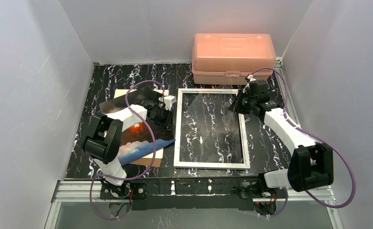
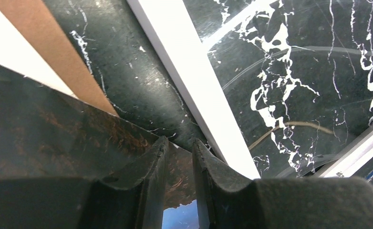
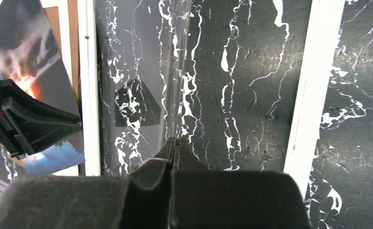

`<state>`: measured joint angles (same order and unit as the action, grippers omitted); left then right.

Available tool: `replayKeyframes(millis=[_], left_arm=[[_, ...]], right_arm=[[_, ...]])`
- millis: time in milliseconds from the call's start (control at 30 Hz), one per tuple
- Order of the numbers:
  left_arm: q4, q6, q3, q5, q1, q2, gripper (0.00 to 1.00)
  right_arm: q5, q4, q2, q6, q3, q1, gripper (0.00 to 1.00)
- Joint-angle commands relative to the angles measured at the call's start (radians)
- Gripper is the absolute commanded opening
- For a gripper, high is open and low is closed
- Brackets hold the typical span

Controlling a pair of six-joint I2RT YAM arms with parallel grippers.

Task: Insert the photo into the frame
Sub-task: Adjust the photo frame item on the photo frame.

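The white frame (image 1: 177, 129) lies flat in the middle of the marble table. My right gripper (image 1: 235, 105) is shut on the right edge of its clear pane (image 3: 141, 71), which stands tilted up from the frame; the fingertips (image 3: 176, 140) are pressed together on it. The photo (image 1: 141, 140), dark clouds with an orange glow, lies left of the frame on a brown backing board (image 2: 46, 43). My left gripper (image 1: 164, 110) hovers over the photo's corner (image 2: 56, 129) beside the frame's left rail (image 2: 189, 81). A narrow gap separates its jaws (image 2: 180, 143), and the photo shows through it.
A pink plastic box (image 1: 233, 56) stands at the back, just behind the frame and close to my right gripper. White walls close in both sides and the back. The purple cables loop over both arms.
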<state>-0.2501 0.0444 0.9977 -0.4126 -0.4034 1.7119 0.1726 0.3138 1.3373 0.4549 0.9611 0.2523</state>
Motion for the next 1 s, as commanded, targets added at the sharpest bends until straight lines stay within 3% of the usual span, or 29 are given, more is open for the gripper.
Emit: replayKeyframes(millis=[0, 467, 967], left_arm=[[0.011, -0.015, 0.001, -0.037, -0.014, -0.004, 0.24], [0.028, -0.005, 0.001, -0.043, -0.023, 0.020, 0.22], [0.032, 0.001, 0.008, -0.044, -0.024, 0.027, 0.20]], right_arm=[[0.083, -0.035, -0.017, 0.073, 0.035, -0.010, 0.01], [0.381, -0.272, -0.016, 0.376, 0.088, -0.044, 0.01], [0.457, -0.417, -0.048, 0.500, 0.043, -0.043, 0.01]])
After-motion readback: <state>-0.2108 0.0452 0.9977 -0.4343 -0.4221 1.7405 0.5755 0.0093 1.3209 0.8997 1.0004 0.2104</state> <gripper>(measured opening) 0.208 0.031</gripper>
